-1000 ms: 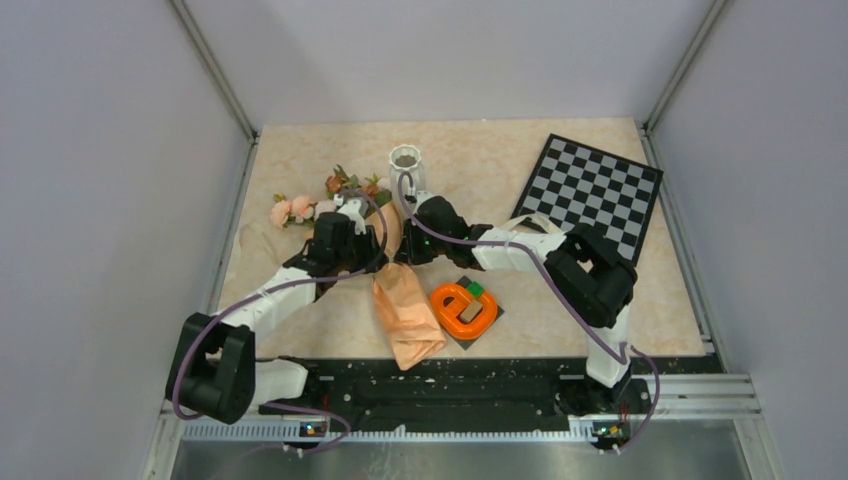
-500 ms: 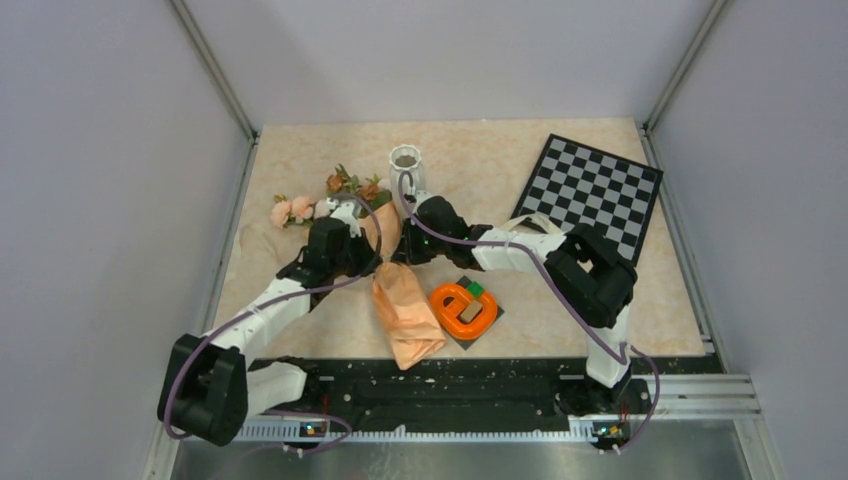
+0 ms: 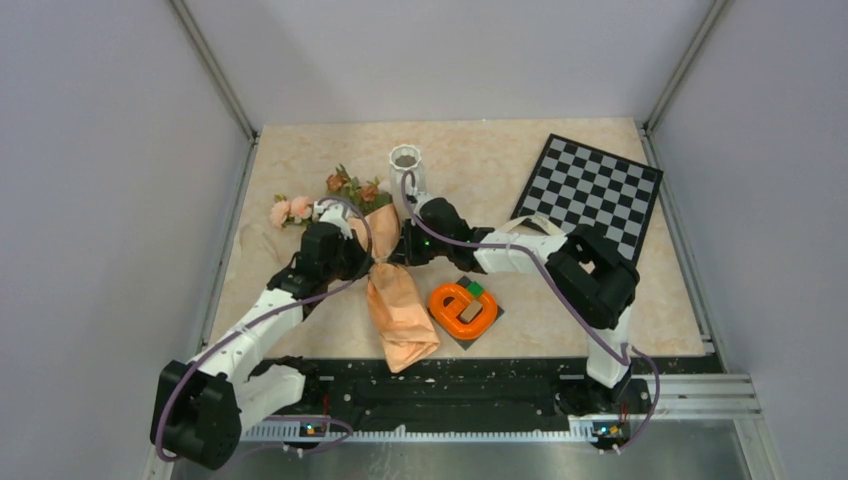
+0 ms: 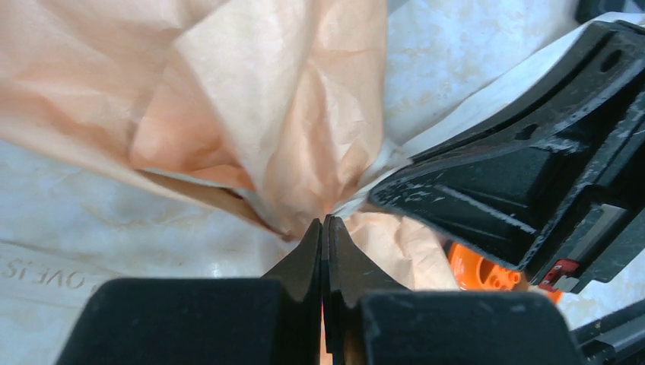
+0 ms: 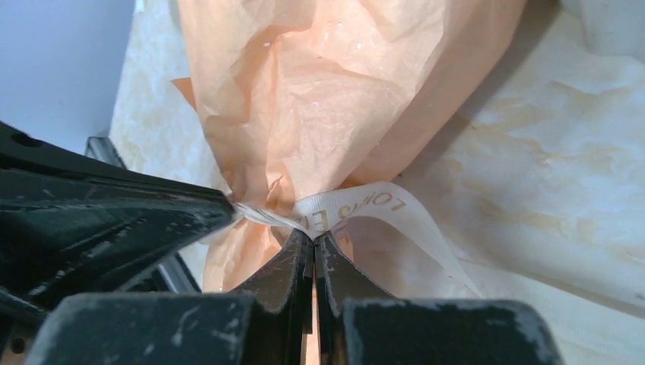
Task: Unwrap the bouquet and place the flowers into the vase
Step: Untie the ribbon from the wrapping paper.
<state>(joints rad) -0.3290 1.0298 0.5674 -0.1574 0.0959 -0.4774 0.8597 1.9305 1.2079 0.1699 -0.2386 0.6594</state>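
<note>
The bouquet [image 3: 400, 312] lies on the table, its peach paper [image 4: 251, 99] cinched by a cream ribbon [image 5: 380, 205]. The flowers [image 3: 350, 188] stick out of its far end, left of the white ribbed vase [image 3: 406, 163], which stands upright. My left gripper [image 4: 323, 222] is shut at the cinch, and thin ribbon strands run into its tip. From the other side, my right gripper [image 5: 313, 234] is shut on the printed ribbon loop. In the top view the left gripper [image 3: 364, 262] and right gripper [image 3: 397, 253] nearly meet at the bouquet's waist.
An orange plastic ring [image 3: 463, 308] sits on a dark square beside a green block [image 3: 477, 288], just right of the paper. A chessboard [image 3: 590, 190] lies at the back right. Grey walls close in both sides and the back.
My left gripper has shut at the cinch and its arm has drawn back to the left. The paper's lower end has swung slightly left. The right arm has barely moved.
</note>
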